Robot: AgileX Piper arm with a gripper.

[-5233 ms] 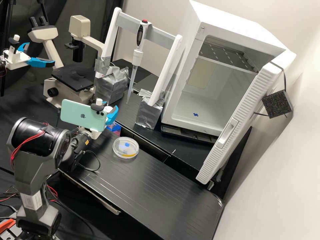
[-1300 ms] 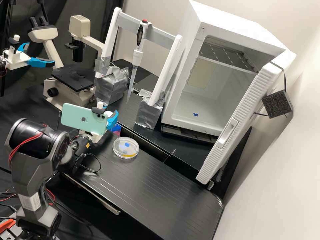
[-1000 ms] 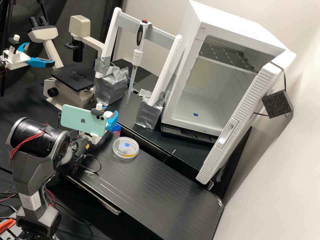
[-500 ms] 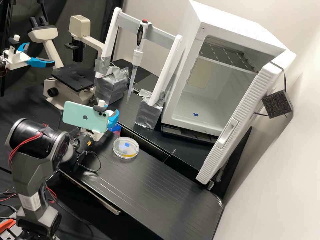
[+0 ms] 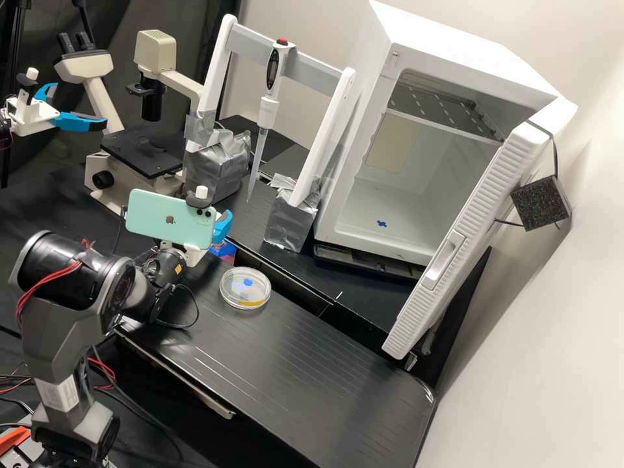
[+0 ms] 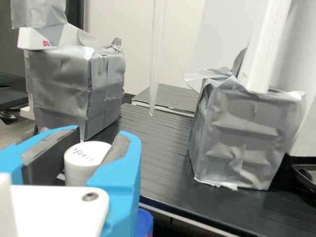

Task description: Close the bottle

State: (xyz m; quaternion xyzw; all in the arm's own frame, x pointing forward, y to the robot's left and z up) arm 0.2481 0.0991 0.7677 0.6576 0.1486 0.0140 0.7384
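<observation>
You have the white end effector with two blue fingers narrow around the round white cap with handwriting on its top. It seems to hold the cap, because the dark pads stand at two sides of it. This cap is the part of the bottle which you can handle here; its place is beyond the clear round dish, toward the microscope. Next to the cap there is a rounded blue thing; you cannot tell if it belongs to the bottle.

The cap is probably light and stiff plastic, a little slippery on its smooth side. It is best that you take it low on the side wall, with both pads level, and turn it with only moderate force. If you press down when it is tilted, the thread may cross, or the bottle may turn together with it.

Please mind the edge of the black ribbed bench, which runs just beyond the dish. Farther past the dish stand two silver-wrapped blocks, and between them hangs a pipette with a long clear tip, surely fragile. The mint-green phone rides on the wrist, so it needs space also. The safer way out seems to be straight up.
</observation>
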